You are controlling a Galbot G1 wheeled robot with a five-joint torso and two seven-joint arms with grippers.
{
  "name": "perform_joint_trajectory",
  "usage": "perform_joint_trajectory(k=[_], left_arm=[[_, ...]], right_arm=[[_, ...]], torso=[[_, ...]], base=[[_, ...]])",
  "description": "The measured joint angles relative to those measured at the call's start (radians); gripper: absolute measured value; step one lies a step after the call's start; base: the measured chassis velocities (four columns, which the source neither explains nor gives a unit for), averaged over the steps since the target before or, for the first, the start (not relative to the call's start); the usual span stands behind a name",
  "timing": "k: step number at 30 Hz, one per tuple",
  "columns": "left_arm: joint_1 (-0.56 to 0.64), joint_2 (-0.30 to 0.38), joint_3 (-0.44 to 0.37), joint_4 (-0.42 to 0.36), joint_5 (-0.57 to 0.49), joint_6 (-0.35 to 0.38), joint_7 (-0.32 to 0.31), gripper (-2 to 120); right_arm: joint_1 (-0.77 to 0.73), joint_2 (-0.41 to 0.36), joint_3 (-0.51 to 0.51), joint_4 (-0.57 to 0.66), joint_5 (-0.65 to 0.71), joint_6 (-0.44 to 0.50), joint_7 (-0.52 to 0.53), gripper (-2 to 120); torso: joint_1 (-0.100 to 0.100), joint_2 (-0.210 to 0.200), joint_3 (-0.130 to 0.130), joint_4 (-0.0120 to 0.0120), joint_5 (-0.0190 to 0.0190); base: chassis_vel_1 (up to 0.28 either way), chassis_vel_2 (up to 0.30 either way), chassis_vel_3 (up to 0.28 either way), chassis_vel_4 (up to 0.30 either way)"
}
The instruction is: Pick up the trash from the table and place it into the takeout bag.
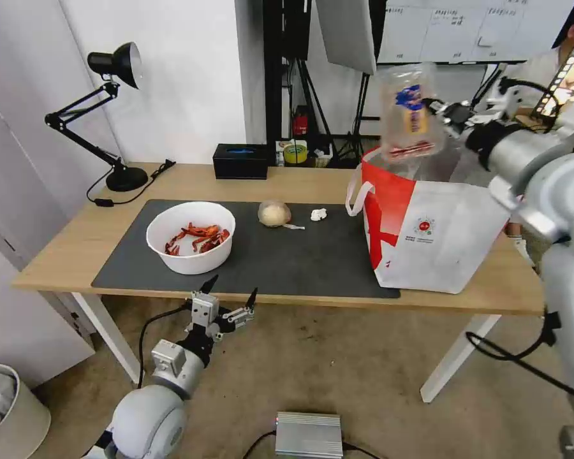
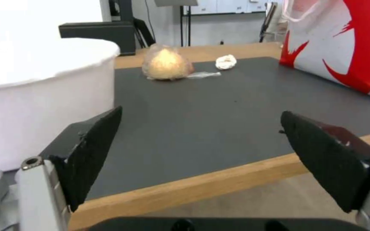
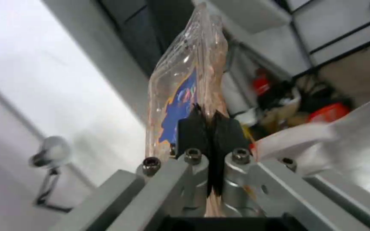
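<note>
My right gripper (image 1: pixel 441 115) is shut on the edge of the clear plastic packet (image 1: pixel 411 111), holding it upright in the air above the open mouth of the red-and-white takeout bag (image 1: pixel 427 229). In the right wrist view the fingers (image 3: pixel 191 131) pinch the packet (image 3: pixel 185 83). On the dark mat sit the white bowl (image 1: pixel 191 237) of crayfish shells, the tan wrapped ball (image 1: pixel 274 213) and the tissue wad (image 1: pixel 318 214). My left gripper (image 1: pixel 231 294) hangs open just in front of the table's front edge, a little above the tabletop; its view shows the bowl (image 2: pixel 43 96), ball (image 2: pixel 165 64) and tissue wad (image 2: pixel 226 61).
A black desk lamp (image 1: pixel 111 115) stands at the table's back left, with a black box (image 1: pixel 240 160) behind the mat. A silver device (image 1: pixel 308 435) lies on the floor and a white bin (image 1: pixel 9 411) sits at lower left.
</note>
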Motion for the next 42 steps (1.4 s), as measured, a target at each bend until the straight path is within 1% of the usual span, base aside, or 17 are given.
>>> perform_joint_trajectory(k=[5,9,10,12,13,15,16,18,26,32,42], left_arm=[[-0.002,0.0,0.01,0.004,0.0,-0.005,0.0,100],[-0.003,0.001,0.012,0.004,0.0,-0.008,0.0,100],[-0.005,0.003,0.013,0.003,-0.001,-0.008,0.0,100],[-0.005,0.004,0.014,0.003,-0.001,-0.009,0.0,100],[-0.006,0.006,0.014,0.002,-0.002,-0.009,0.0,100],[-0.006,0.007,0.014,0.002,-0.002,-0.009,0.0,100],[-0.008,0.014,0.018,-0.001,-0.004,-0.013,0.0,100],[-0.008,0.015,0.02,-0.003,-0.004,-0.015,0.0,100],[0.001,0.012,0.024,-0.015,0.001,-0.015,0.0,100],[0.009,0.009,0.025,-0.025,0.01,-0.015,-0.001,100],[0.016,0.005,0.027,-0.032,0.019,-0.014,-0.002,100]], right_arm=[[-0.021,-0.028,0.005,-0.036,-0.071,0.012,-0.035,0],[-0.038,-0.034,0.006,-0.048,-0.105,0.015,-0.048,0],[-0.051,-0.039,0.007,-0.056,-0.144,0.017,-0.061,0],[-0.054,-0.04,0.007,-0.058,-0.155,0.018,-0.065,0],[-0.063,-0.042,0.007,-0.061,-0.183,0.021,-0.075,0],[-0.064,-0.042,0.007,-0.062,-0.185,0.021,-0.077,0],[-0.088,-0.048,0.006,-0.073,-0.252,0.032,-0.104,0],[-0.108,-0.053,0.01,-0.077,-0.273,0.036,-0.115,0],[-0.165,-0.062,0.036,-0.07,-0.271,0.038,-0.119,0],[-0.217,-0.063,0.057,-0.032,-0.243,0.037,-0.115,0],[-0.264,-0.054,0.07,0.007,-0.187,0.033,-0.074,0]], torso=[[0.0,0.0,0.0,0.0001,-0.0001],[0.0,0.0,0.0,0.0001,-0.0001],[0.0,0.0,0.0,0.0002,-0.0002],[0.0,0.0,0.0,0.0002,-0.0002],[0.0,0.0,0.0,0.0001,-0.0002],[0.0,0.0,0.0,0.0001,-0.0002],[0.0,0.0,0.0,0.0001,-0.0002],[0.0,0.0,0.0,0.0002,-0.0002],[0.0,0.0,0.0,0.0001,-0.0002],[0.0,0.0,0.0,0.0001,-0.0002],[0.0,0.0,0.0,0.0001,-0.0003]], base=[[0.0,0.0,0.0,0.0],[0.0,0.0,0.0,0.0],[0.0,0.0,0.0,0.0],[0.0,0.0,0.0,0.0],[0.0,0.0,0.0,0.0],[0.0,0.0,0.0,0.0],[0.0,0.0,0.0,0.0],[0.0,0.0,0.0,0.0],[0.0,0.0,0.0,0.0],[0.0,0.0,0.0,0.0],[0.0,0.0,0.0,0.0]])
